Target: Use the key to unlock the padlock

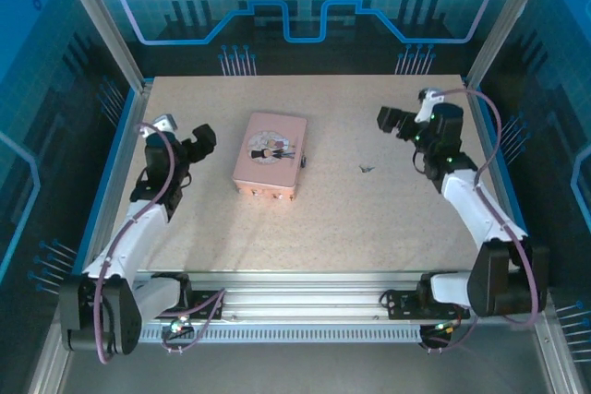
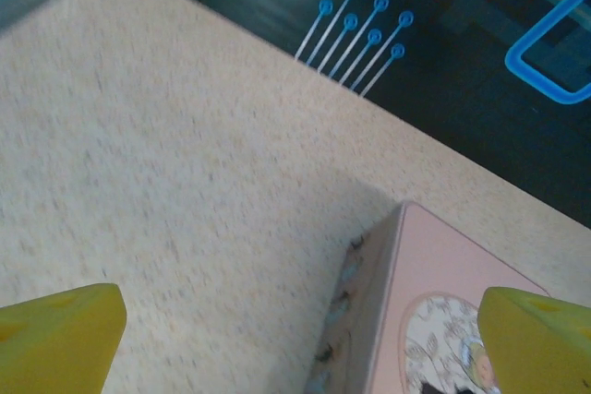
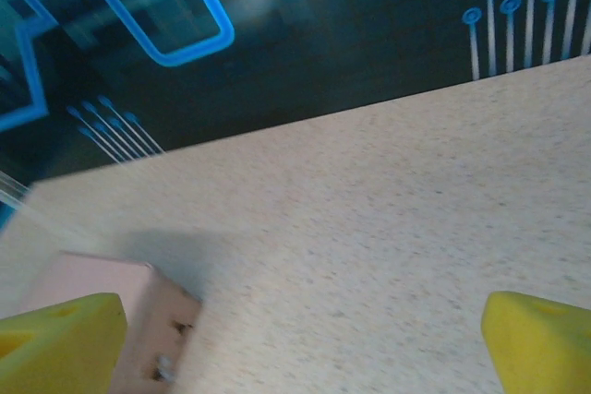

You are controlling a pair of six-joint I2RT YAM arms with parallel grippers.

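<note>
The tiny padlock (image 1: 303,162) is a dark speck against the right edge of the pink box (image 1: 269,154). The small grey key (image 1: 367,169) lies flat on the table to the right of the box. My left gripper (image 1: 204,137) hovers left of the box, open and empty. In the left wrist view its yellow fingertips (image 2: 65,331) stand far apart, with the box's corner (image 2: 434,302) ahead. My right gripper (image 1: 389,120) is up and to the right of the key, also open. Its fingertips (image 3: 61,339) straddle bare table, with the pink box (image 3: 102,288) at lower left.
The speckled beige table (image 1: 369,228) is ringed by blue-patterned walls. A metal rail (image 1: 305,297) runs along the near edge between the arm bases. Open tabletop lies between the box and the key and in front of both.
</note>
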